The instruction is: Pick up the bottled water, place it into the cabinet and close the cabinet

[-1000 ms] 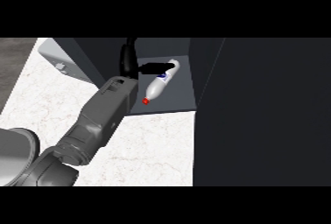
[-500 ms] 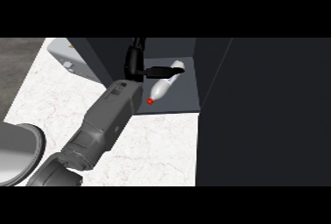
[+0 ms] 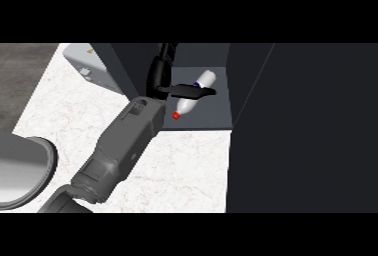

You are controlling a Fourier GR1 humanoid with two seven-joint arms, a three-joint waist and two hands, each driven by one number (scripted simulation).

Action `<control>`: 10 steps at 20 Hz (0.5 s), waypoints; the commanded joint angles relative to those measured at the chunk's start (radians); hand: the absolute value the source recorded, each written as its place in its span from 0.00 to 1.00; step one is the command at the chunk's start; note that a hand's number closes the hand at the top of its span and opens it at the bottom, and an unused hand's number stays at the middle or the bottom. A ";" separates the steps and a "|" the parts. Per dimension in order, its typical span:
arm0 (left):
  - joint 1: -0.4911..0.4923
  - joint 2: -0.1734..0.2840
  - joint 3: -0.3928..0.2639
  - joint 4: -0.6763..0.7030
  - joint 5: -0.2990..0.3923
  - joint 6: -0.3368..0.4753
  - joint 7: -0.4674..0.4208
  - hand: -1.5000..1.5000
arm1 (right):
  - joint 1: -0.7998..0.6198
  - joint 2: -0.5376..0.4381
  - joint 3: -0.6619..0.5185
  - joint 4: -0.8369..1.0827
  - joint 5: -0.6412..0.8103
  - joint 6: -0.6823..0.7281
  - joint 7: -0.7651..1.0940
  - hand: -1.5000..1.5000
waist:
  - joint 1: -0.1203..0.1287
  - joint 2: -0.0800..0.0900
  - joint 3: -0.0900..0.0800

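Your left hand (image 3: 171,82) is open, its thumb over the bottle (image 3: 193,93) lying free inside the cabinet (image 3: 214,60), long axis tilted, red cap near-left, base far-right, so draw the hand out; right hand unseen.

Your left hand (image 3: 171,82) drew back toward cabinet (image 3: 214,117) front vs 1 s ago, forearm now steeper. Bottled water (image 3: 193,93) stayed put on cabinet floor, red cap end near front edge, not held.
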 commanded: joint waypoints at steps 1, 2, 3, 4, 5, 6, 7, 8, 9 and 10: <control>0.134 0.040 0.023 -0.119 0.047 -0.050 0.032 0.00 | 0.034 -0.004 -0.010 0.047 0.003 0.027 -0.064 0.00 | 0.052 -0.025 -0.005; 0.162 0.051 0.021 -0.136 0.057 -0.047 0.016 0.00 | 0.041 0.000 0.020 -0.057 0.013 -0.018 0.020 0.00 | 0.045 -0.020 -0.006; 0.206 0.024 -0.006 -0.197 0.053 -0.042 0.048 0.00 | 0.032 -0.016 -0.015 0.018 -0.002 0.021 -0.038 0.00 | 0.056 -0.025 -0.005; 0.231 0.013 -0.037 -0.255 0.043 -0.036 0.078 0.00 | 0.043 -0.004 0.004 -0.017 0.000 0.001 -0.013 0.00 | 0.061 -0.028 -0.005; 0.225 0.059 -0.026 -0.290 0.064 -0.042 0.118 0.00 | 0.020 0.002 0.010 -0.025 0.015 -0.015 0.004 0.00 | 0.059 -0.024 -0.005; 0.269 0.017 -0.046 -0.339 0.075 -0.037 0.124 0.00 | 0.061 0.003 0.017 -0.032 0.016 -0.010 -0.016 0.00 | 0.061 -0.028 -0.005; 0.311 0.056 -0.061 -0.368 0.074 -0.067 0.118 0.00 | 0.087 -0.010 0.030 -0.093 -0.003 -0.006 0.016 0.00 | 0.059 -0.026 -0.006; 0.327 0.025 -0.079 -0.426 0.077 -0.034 0.146 0.00 | 0.049 0.008 0.049 -0.067 0.031 -0.025 0.021 0.00 | 0.064 -0.025 -0.005; 0.374 0.021 -0.095 -0.466 0.085 -0.049 0.142 0.00 | 0.022 0.001 0.013 -0.058 0.007 -0.034 0.043 0.00 | 0.073 -0.025 -0.005; 0.397 0.046 -0.101 -0.513 0.090 -0.029 0.168 0.00 | 0.058 -0.012 0.006 -0.055 0.004 -0.014 0.013 0.00 | 0.070 -0.027 -0.005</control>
